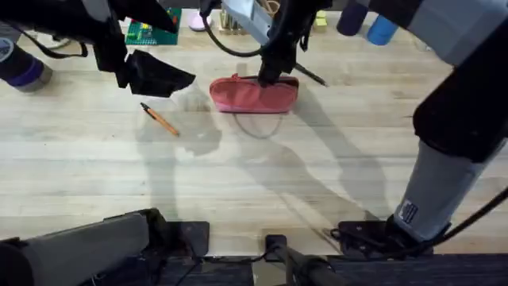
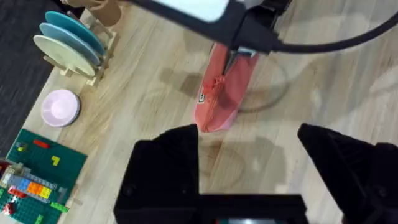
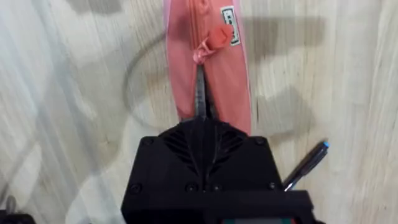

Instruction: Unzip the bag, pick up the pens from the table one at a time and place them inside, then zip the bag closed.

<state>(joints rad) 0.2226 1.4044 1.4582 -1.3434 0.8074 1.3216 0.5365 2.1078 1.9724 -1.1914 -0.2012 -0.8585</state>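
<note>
- My right tool (image 3: 200,127) sits low over the near end of the bag (image 3: 208,62), fingers pinched together on the zipper line. I can't tell if they actually have anything between them.
- The zipper pull (image 3: 216,36) is further along the bag, toward the far end by the white label, and it looks like the zip has opened part of the way between my fingers and the pull.
- So I'd say I'm mid-unzip. To do it well I want one tool pinning the fabric end while the other drags the pull straight along the teeth, staying low, not lifting. The bag is soft and will bunch or slide otherwise.
- My left tool (image 2: 249,155) hovers over the table (image 1: 254,183) just off the bag's other end, fingers wide apart, holding nothing. It's well placed to take the pull or brace that end.
- The black pen (image 3: 308,163) lies on the table right beside my right tool, so I need to avoid knocking it.
- The orange pen (image 1: 159,119) lies further off, on the left tool's side of the bag.
</note>
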